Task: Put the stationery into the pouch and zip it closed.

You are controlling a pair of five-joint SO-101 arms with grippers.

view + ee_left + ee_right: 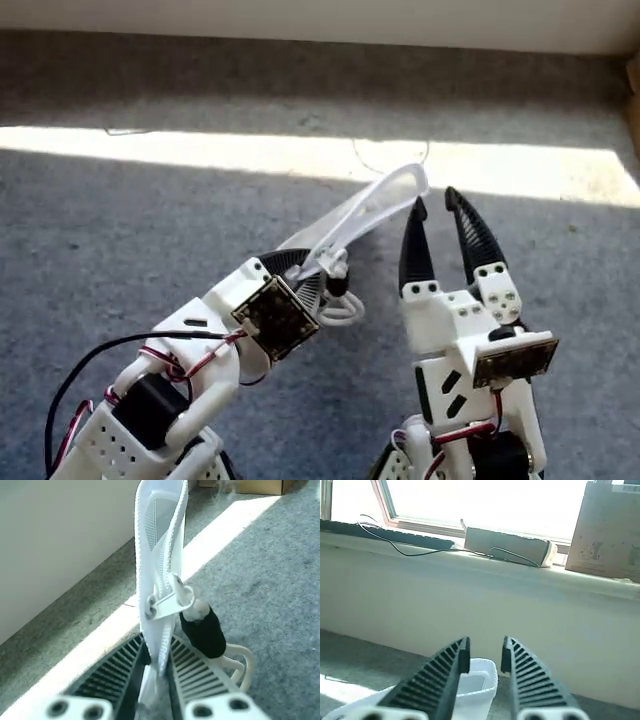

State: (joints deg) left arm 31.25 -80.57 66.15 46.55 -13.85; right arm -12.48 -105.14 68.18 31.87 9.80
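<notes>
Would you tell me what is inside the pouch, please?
Nothing shows through the pouch; its lower part is hidden, clamped in the left gripper.

Perhaps an office; grey carpet (150,250), windowsill (470,562) with cable (405,553), cardboard box (610,530)

No legible text, number or sign is found on any surface inspected; the cardboard box (612,530) on the window sill (485,569) bears faint dark markings that cannot be read.
</notes>
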